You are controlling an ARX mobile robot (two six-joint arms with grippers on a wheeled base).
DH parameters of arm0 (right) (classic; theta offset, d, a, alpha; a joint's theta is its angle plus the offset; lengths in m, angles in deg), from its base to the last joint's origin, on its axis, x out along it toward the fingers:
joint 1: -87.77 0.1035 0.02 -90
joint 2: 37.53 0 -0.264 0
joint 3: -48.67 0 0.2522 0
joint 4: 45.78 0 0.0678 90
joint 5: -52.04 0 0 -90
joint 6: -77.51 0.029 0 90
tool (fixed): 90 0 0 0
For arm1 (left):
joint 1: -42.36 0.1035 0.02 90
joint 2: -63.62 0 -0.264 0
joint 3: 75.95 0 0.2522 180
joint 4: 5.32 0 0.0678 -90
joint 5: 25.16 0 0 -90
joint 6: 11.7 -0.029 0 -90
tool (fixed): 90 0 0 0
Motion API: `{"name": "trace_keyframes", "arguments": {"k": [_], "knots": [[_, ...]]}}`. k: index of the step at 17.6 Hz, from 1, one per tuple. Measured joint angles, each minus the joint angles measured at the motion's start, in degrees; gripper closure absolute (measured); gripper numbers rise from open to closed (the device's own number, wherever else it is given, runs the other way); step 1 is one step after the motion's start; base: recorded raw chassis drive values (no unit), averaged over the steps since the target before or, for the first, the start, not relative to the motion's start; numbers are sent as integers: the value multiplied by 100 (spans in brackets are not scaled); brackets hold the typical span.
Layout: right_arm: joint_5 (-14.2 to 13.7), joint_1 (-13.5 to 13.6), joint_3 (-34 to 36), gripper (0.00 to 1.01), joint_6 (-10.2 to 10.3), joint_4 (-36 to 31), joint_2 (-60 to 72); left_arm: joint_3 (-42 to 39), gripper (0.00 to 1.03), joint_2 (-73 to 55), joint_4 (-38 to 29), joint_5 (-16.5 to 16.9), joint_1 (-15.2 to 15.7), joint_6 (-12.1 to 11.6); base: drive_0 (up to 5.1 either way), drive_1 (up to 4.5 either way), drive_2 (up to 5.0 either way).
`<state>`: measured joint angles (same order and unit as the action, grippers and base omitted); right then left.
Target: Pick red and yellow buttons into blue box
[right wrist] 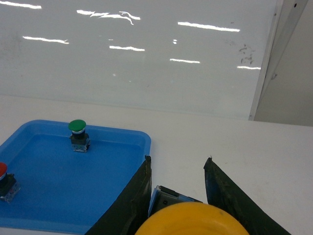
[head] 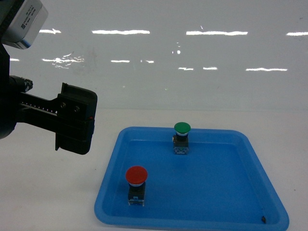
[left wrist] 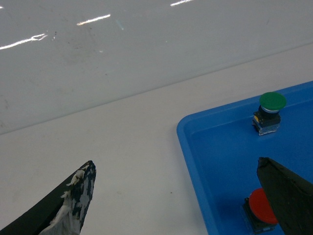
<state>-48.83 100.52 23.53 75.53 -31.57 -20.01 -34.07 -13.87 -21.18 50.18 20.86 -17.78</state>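
Observation:
The red button (head: 136,175) stands upright at the front left of a shallow blue tray (head: 219,192); it also shows in the left wrist view (left wrist: 261,206) and the right wrist view (right wrist: 2,171). My left gripper (head: 76,120) hovers left of the tray, open and empty (left wrist: 176,164), short of the red button. The yellow button (right wrist: 191,221) fills the bottom of the right wrist view, and my right gripper (right wrist: 178,159) is shut on its body, above the white table beside the tray's right edge. The blue box is out of view.
A green-capped button (head: 182,128) stands at the back of the tray (left wrist: 220,147), also seen by both wrists as the green button (left wrist: 272,101) (right wrist: 77,126). A glossy white wall rises behind the white tabletop (head: 48,192). A small dark speck (head: 263,219) lies in the tray's front right corner.

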Motion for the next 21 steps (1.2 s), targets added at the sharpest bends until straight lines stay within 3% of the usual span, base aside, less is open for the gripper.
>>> {"name": "trace_keyframes", "arguments": {"k": [4,10,11,17,21], "knots": [[0,0,0,71,-2,0,0,87,5,-26,323,-11,-55,0,0,0,0],[0,0,0,71,-2,0,0,1405,5,-892,1928,933,-109,313,0,0,0],[0,0,0,71,-2,0,0,1587,5,-1088,2087,957,-140,365,0,0,0],[0,0,0,71,-2,0,0,2334,5,-2116,2997,1338,-249,1285,0,0,0],[0,0,0,71,-2,0,0,2376,5,-2371,3058,1416,-389,1818,0,0,0]]}}
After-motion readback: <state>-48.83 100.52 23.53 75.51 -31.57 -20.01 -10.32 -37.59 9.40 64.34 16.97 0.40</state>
